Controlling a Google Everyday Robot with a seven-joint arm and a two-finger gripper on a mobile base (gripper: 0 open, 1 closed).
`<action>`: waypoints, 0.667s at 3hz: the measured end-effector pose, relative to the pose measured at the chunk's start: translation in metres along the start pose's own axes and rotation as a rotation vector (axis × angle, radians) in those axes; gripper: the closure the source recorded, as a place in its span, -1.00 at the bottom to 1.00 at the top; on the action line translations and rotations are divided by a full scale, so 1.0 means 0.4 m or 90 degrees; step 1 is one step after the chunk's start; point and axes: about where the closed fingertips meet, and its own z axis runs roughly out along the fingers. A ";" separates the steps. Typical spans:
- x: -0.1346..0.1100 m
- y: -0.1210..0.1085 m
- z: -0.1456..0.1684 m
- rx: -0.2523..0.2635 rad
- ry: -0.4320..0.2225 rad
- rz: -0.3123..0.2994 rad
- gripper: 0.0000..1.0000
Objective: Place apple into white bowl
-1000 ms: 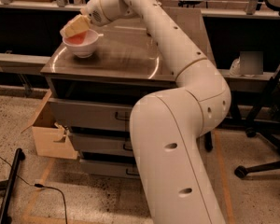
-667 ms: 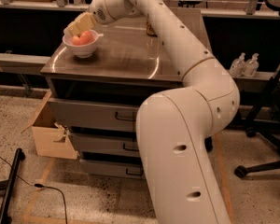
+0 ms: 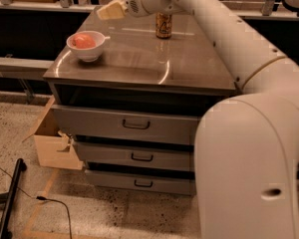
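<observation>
Apple (image 3: pixel 83 40) sits inside bowl (image 3: pixel 89 54), upper left of frame, on the cabinet (image 3: pixel 154 63) top. It looks settled low in the bowl, with rim showing all round. Judging from that, the place step is done and what's in hand is the pull-away.

Gripper (image 3: pixel 110 11) hangs at top of frame, up and right of the bowl and apart from it, touching neither bowl nor apple. Jaw state: can't tell from this angle. Nothing visible in it.

Next move, as I read it: no more contact is needed. Lift and draw the arm (image 3: pixel 214 29) back toward frame right without sweeping low over the top.

Edges and room:
- Bowl is near the top's left corner, close to both the left and front edges. A knock toward frame left or bottom could push it off, so keep any motion away from it.
- Can (image 3: pixel 163 25) stands upright at top centre, just right of the gripper and right beside the arm's wrist link. That's the tight spot, and a sideways swing to the right at this height risks tipping it. Go up first, then back.
- Middle and right of the top show open steel between bowl and can, and toward the front edge.
- Below: drawers (image 3: pixel 135 125) look shut. Box (image 3: pixel 50 143) sits against the cabinet's lower left. Cable (image 3: pixel 55 203) runs across the floor, bottom left. That only matters if the base moves that way.
</observation>
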 end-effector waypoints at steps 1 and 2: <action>-0.038 -0.065 -0.167 0.124 -0.003 0.013 -0.23; -0.006 -0.032 -0.147 0.123 0.007 0.034 -0.66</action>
